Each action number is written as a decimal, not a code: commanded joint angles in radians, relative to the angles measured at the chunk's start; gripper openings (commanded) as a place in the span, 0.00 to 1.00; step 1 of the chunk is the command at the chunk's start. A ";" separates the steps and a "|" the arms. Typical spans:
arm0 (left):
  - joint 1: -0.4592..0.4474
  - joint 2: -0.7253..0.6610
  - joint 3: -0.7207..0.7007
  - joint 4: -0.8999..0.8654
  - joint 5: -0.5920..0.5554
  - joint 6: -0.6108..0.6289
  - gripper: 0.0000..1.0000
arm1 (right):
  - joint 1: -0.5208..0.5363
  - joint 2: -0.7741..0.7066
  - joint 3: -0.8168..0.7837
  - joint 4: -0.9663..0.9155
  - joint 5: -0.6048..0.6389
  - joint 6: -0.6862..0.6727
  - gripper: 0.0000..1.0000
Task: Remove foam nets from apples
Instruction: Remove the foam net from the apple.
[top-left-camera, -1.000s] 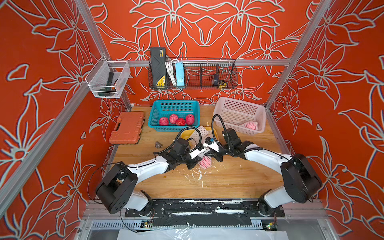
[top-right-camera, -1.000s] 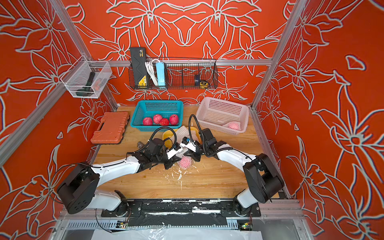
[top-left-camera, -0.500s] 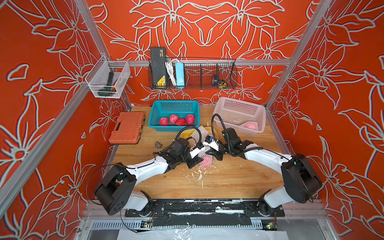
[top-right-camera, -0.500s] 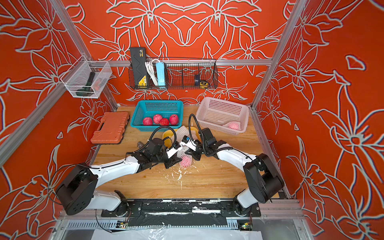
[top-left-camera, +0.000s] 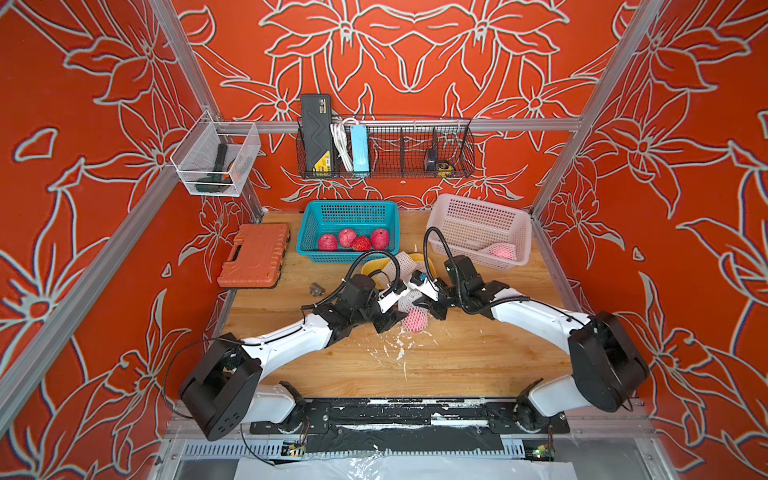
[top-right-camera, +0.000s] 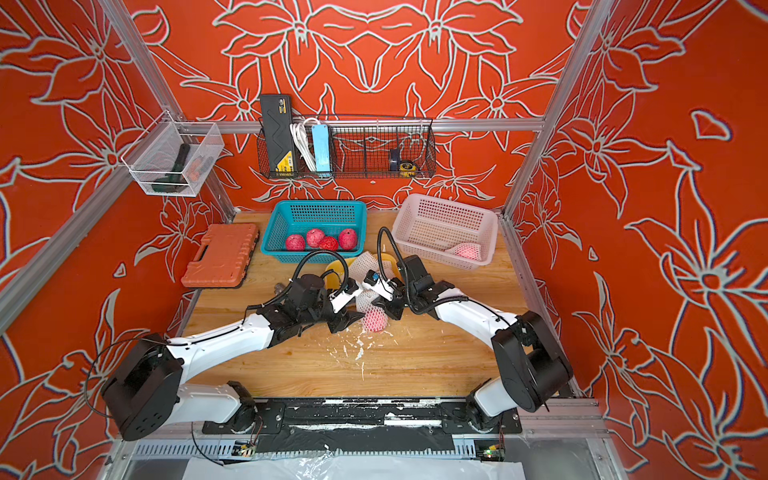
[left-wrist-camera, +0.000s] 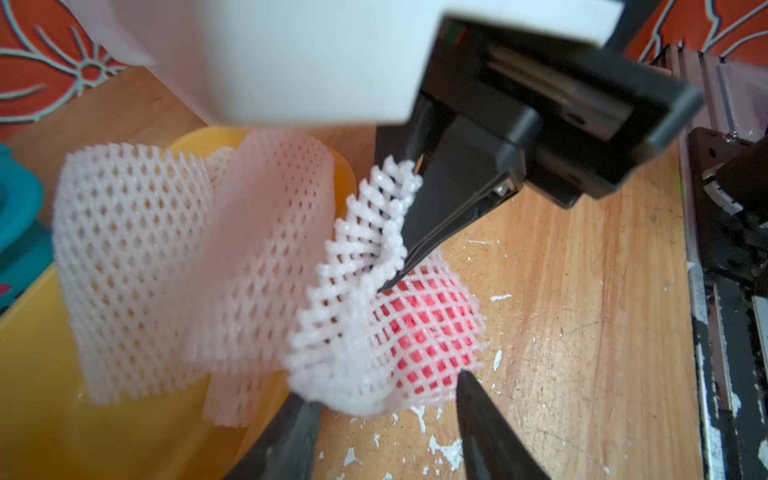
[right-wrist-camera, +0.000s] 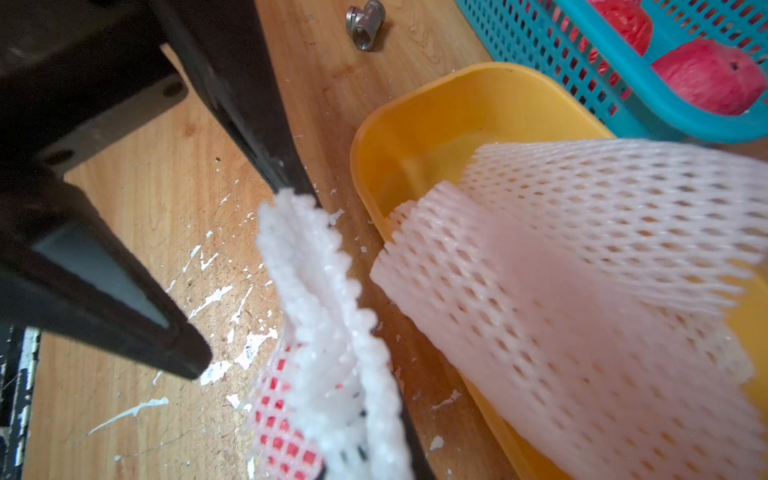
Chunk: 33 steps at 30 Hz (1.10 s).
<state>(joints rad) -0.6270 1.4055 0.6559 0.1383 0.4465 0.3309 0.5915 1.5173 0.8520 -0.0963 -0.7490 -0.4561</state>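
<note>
White foam net (left-wrist-camera: 365, 291) half-bunched over 1 apple (left-wrist-camera: 428, 328) at the tabletop's (top-left-camera: 478, 361) middle. The right pincer (left-wrist-camera: 395, 274) is clamped on its ruffled mouth; the left pincer (right-wrist-camera: 307, 199) is open beside the net. Next, I judge: pull, peeling mesh off.

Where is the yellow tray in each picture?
Top views: the yellow tray peeks out behind the two arms, just in front of the blue basket.
Left wrist view: tray along the lower left, empty foam nets over it.
Right wrist view: tray at centre right, under the nets.
Shared landmark: the blue basket, beside the tray in every view.
</note>
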 joint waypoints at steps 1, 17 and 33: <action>-0.010 -0.023 0.040 0.029 0.050 0.004 0.08 | 0.011 -0.011 0.020 -0.027 0.007 0.010 0.08; -0.011 -0.063 0.034 0.039 -0.079 -0.038 0.43 | 0.010 -0.034 0.036 -0.048 0.168 0.032 0.08; -0.009 -0.127 -0.022 0.047 -0.098 -0.029 0.54 | -0.052 -0.097 -0.045 0.071 0.237 0.118 0.08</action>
<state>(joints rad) -0.6350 1.2789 0.6411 0.1768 0.3340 0.2913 0.5621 1.4292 0.8280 -0.0677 -0.5056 -0.3767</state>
